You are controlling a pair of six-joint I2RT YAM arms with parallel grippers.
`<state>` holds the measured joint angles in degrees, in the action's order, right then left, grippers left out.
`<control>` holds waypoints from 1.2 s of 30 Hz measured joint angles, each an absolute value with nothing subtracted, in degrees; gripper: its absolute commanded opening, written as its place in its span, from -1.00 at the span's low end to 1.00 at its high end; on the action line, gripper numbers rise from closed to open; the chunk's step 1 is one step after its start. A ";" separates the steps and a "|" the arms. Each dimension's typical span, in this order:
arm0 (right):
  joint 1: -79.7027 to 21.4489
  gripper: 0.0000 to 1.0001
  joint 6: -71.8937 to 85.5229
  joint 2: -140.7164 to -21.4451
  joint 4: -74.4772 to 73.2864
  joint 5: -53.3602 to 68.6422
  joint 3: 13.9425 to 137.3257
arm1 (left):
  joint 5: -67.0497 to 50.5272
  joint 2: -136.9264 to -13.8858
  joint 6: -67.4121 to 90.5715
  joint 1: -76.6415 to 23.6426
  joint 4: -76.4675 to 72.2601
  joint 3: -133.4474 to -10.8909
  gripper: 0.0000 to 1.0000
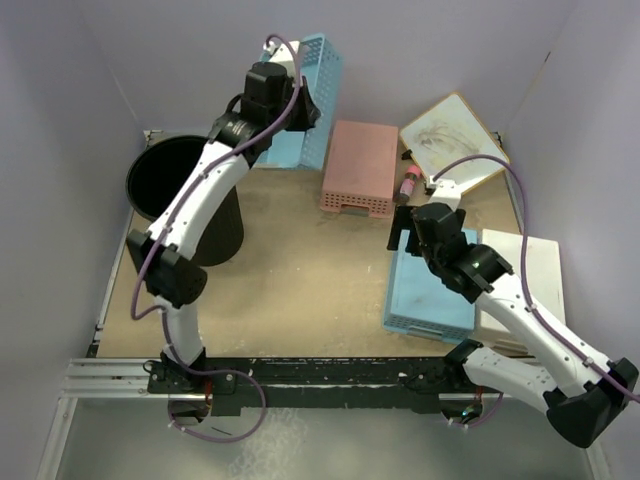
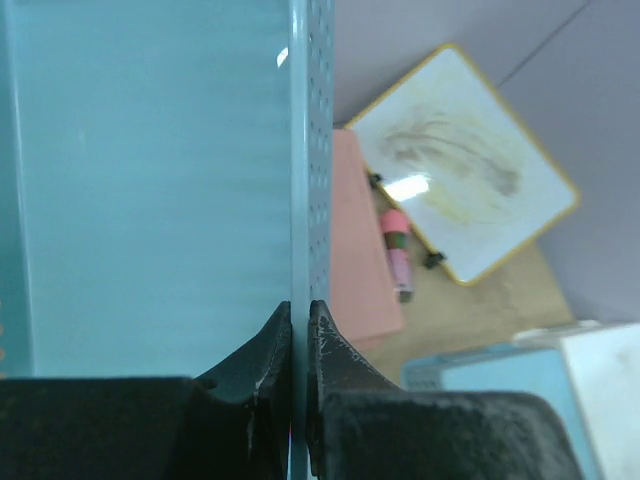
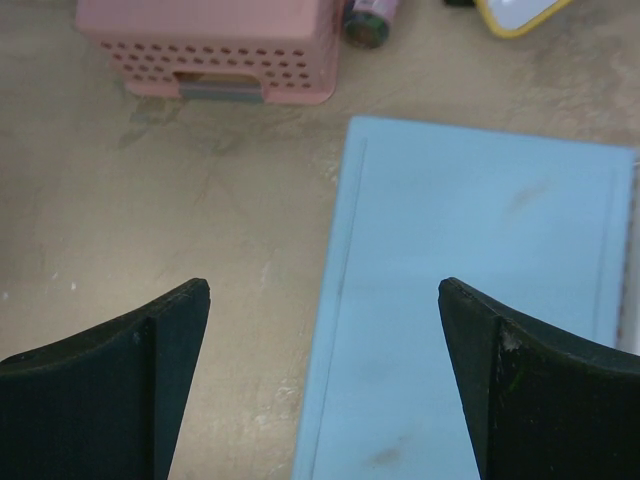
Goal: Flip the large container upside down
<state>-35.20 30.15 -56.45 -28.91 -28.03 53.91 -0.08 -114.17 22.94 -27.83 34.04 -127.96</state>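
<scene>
Nearest me, the right gripper (image 3: 325,295) hangs with jaws apart over the near blue basket (image 3: 480,300). The bucket (image 1: 160,178) stands upright at the left, mouth up. Farthest, the left gripper (image 2: 300,312) is clamped on the far blue basket (image 2: 310,150). I judge the flip under way. Next move: tip the far blue basket over, then release.
</scene>
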 measured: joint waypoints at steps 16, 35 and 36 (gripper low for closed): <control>-33.36 1.00 20.40 -59.81 -36.16 -39.00 78.65 | -14.15 -82.48 48.29 -36.38 6.37 -78.63 -1.00; -28.53 1.00 20.36 -63.26 -40.91 -34.54 82.76 | -21.96 -73.78 85.01 -38.09 -38.30 -42.04 -1.00; -28.53 1.00 20.40 -63.22 -40.91 -34.24 82.70 | -22.15 -73.67 86.15 -38.15 -39.99 -40.60 -1.00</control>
<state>-28.53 20.40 -63.22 -40.91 -34.24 82.70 -22.15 -73.67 86.15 -38.15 -39.99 -40.60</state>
